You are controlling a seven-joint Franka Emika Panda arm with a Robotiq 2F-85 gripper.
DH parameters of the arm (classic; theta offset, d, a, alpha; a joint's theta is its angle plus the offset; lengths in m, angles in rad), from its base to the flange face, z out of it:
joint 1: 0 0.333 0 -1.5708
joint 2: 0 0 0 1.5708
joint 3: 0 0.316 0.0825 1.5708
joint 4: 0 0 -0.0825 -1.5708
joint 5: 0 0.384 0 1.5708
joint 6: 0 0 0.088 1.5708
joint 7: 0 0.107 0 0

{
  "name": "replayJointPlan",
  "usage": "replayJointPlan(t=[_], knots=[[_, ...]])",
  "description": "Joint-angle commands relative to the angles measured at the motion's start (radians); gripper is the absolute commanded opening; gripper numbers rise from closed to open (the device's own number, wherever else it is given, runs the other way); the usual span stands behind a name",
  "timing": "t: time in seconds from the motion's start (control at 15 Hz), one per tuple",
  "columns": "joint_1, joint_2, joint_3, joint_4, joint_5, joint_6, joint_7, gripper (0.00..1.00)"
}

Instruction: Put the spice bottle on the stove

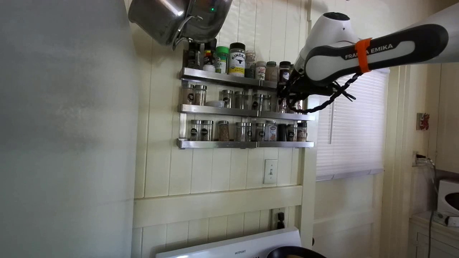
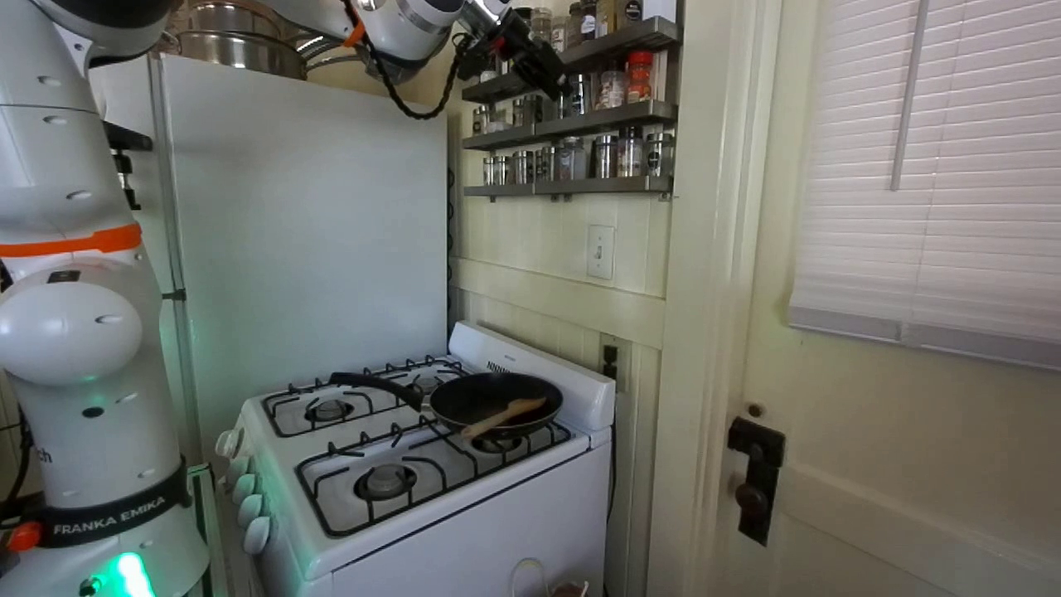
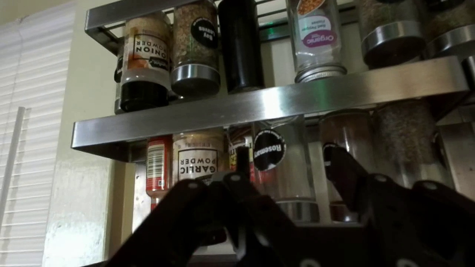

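Spice bottle (image 3: 287, 167) behind shelf edge (image 3: 222, 111)

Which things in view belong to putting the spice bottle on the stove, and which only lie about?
For the job:
pincer
stove
Rosemary bottle (probably; the pincer faces it)

Lying about:
frying pan
wooden utensil
steel pots

Brushed-metal shelf (image 3: 274, 104), smooth stove (image 2: 464, 510), wooden utensil (image 2: 502, 417)

Dim overall; blinds (image 1: 353, 125) pale-lit; green glow on robot base (image 2: 104, 560); glare on shelf (image 3: 272, 104); hand (image 3: 289, 159) near-black (slightly soft).
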Motion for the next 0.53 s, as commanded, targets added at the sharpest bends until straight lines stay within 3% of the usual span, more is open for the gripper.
replayJointPlan(t=[0.0,0.27,0.47], knots=[[0.000,-0.005,-0.003,-0.006,-0.001,0.013,-0.023,0.27],[-0.003,-0.005,-0.005,-0.011,-0.015,0.048,-0.030,0.00],[-0.011,-0.003,-0.007,-0.018,-0.042,0.100,-0.030,0.00]])
